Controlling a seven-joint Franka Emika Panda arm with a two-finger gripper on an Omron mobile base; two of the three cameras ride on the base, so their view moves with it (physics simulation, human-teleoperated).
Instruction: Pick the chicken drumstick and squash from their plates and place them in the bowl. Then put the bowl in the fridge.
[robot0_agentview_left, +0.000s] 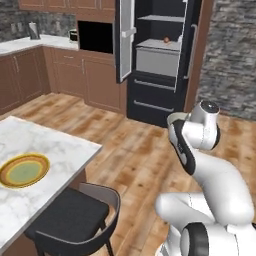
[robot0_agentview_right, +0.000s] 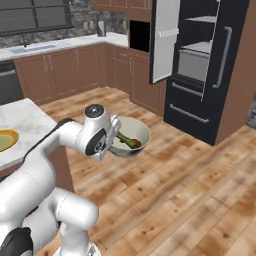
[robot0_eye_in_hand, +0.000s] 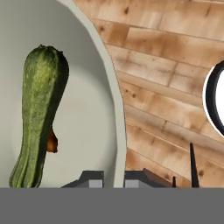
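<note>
My gripper (robot0_eye_in_hand: 114, 180) is shut on the rim of the pale grey-beige bowl (robot0_eye_in_hand: 87, 100), one finger inside the wall and one outside. The bowl (robot0_agentview_right: 144, 131) hangs above the wooden floor, in front of the arm. Inside it lies the long green squash (robot0_eye_in_hand: 37, 118), and a reddish-brown bit of the chicken drumstick (robot0_eye_in_hand: 52, 142) peeks out from under it. Both also show in the right base view, the squash (robot0_agentview_right: 127, 141) beside the drumstick (robot0_agentview_right: 137, 145). The black fridge (robot0_agentview_left: 160, 60) stands ahead across the floor with its door (robot0_agentview_left: 125, 40) swung open. A yellow-orange plate (robot0_agentview_left: 24, 170) sits bare on the marble island.
A small orange-red ball (robot0_agentview_left: 166, 40) rests on a fridge shelf above the grey drawer. A dark chair (robot0_agentview_left: 75, 215) is tucked at the island's near corner. Brown cabinets and a black built-in oven (robot0_agentview_left: 95, 37) line the wall left of the fridge. Open wooden floor lies between me and the fridge.
</note>
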